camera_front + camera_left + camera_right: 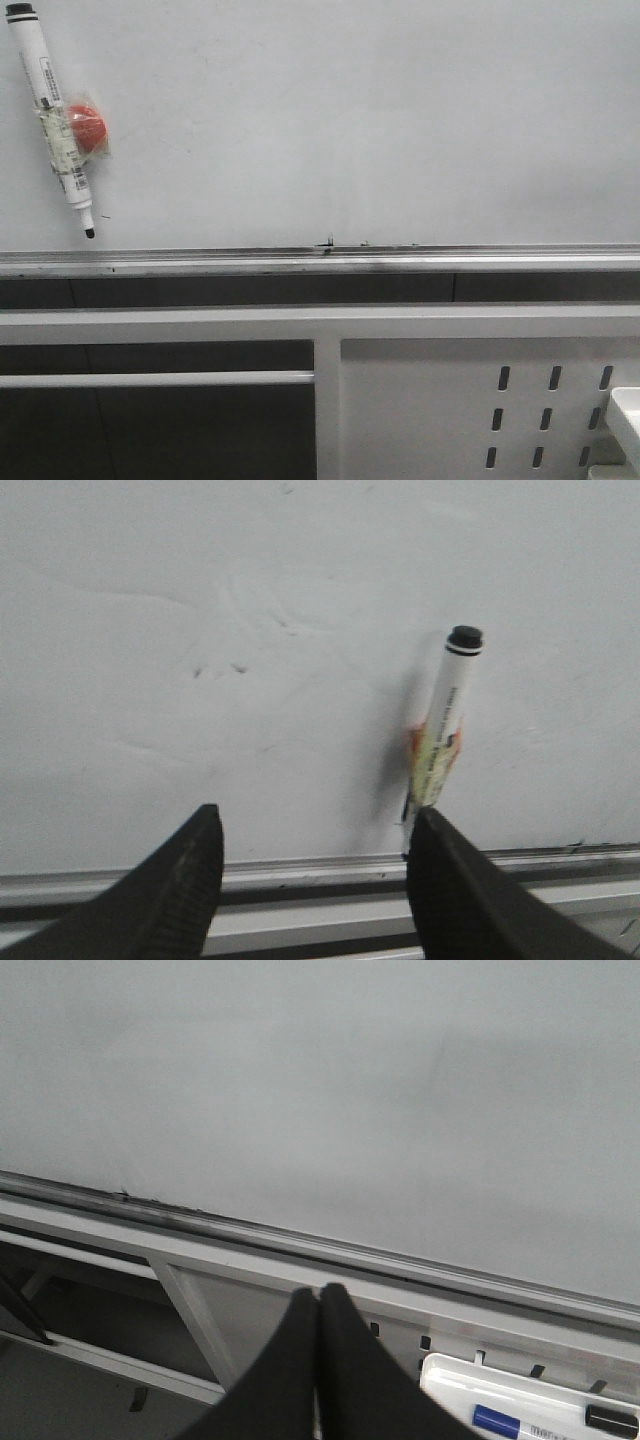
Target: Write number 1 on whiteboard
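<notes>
Glossy whiteboard [350, 120] bears no number 1; left gripper [315, 880] gapes before the marker [443, 730], right gripper [318, 1360] closed, empty; grasping comes next.

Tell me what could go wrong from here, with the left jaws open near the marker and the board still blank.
1. The marker hangs tilted on the whiteboard, seemingly held by a red magnet; a pinch by the left gripper off its axis could twist it loose and drop it toward the rail.
2. Its tip looks uncapped, so dragging it during pickup may leave stray marks.
3. The right gripper is shut near the rail, offering no backup.
</notes>
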`<move>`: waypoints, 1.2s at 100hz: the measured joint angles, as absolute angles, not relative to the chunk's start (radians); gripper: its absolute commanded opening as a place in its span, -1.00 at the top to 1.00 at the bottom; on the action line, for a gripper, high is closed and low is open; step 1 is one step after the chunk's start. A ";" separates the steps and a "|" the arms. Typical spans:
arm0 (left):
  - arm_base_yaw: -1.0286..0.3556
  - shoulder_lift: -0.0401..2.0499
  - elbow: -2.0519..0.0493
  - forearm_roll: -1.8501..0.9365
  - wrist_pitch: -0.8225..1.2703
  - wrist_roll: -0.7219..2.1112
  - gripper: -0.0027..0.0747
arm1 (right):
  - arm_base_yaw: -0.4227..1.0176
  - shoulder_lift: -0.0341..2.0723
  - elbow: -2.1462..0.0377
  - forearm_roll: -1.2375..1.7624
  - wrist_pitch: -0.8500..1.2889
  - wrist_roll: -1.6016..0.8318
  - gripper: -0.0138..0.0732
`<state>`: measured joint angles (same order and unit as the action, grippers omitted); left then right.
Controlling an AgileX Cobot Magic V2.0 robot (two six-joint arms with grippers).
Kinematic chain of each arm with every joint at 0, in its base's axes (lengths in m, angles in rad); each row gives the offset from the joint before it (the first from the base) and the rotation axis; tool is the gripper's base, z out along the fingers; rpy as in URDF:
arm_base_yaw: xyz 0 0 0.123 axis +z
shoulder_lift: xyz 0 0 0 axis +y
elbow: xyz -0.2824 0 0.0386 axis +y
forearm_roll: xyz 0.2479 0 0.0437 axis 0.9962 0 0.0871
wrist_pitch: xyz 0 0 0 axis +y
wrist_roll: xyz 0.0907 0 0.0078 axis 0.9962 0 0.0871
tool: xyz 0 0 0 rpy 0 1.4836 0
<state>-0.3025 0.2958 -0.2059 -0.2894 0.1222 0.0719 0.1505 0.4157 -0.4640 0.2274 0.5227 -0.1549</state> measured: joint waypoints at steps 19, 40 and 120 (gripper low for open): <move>-0.467 0.403 -0.086 -0.237 -0.151 0.009 -0.02 | 0.150 0.416 -0.464 0.227 0.523 -0.155 0.84; -0.563 0.637 -0.034 -0.236 -0.422 0.000 -0.02 | 0.150 0.416 -0.464 0.227 0.523 -0.155 0.84; -0.787 1.481 -0.148 -0.416 -1.132 -0.049 -0.02 | 0.150 0.416 -0.464 0.227 0.523 -0.155 0.84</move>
